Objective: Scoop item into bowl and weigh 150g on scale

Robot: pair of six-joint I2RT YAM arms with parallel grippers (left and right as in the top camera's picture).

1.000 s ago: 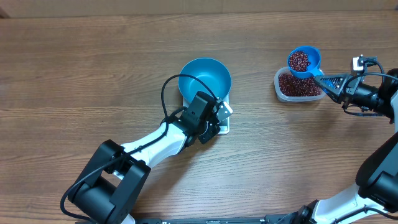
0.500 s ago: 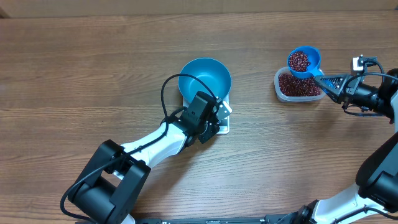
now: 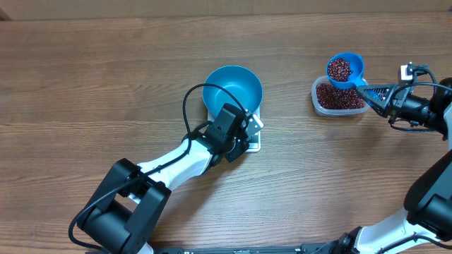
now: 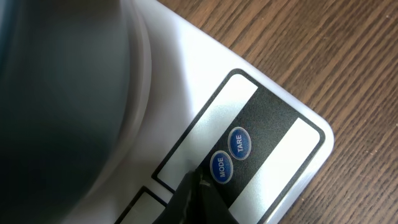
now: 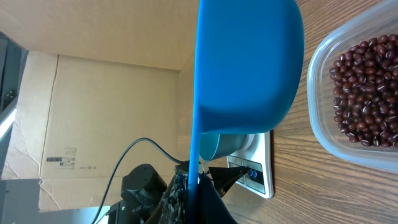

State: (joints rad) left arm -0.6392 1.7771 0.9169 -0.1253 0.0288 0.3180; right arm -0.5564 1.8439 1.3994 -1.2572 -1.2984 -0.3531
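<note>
A: Two arms, status?
B: Left jaws pinched shut, holding nothing, tip just beside the MODE button point(image 4: 219, 167) on the scale point(image 4: 180, 74) front. Blue bowl point(image 3: 232, 86) sits on the scale.
A: And the beans point(image 3: 340, 68)?
B: Right jaws clamped on the scoop point(image 5: 249, 62) handle; scoop full of beans, over the tub point(image 5: 314, 112) rim. More beans in the tub on the counter point(image 3: 106, 85).

The right pincer point(image 5: 191, 194) clamps scoop point(image 5: 249, 62) beside beans point(image 5: 365, 93).
</note>
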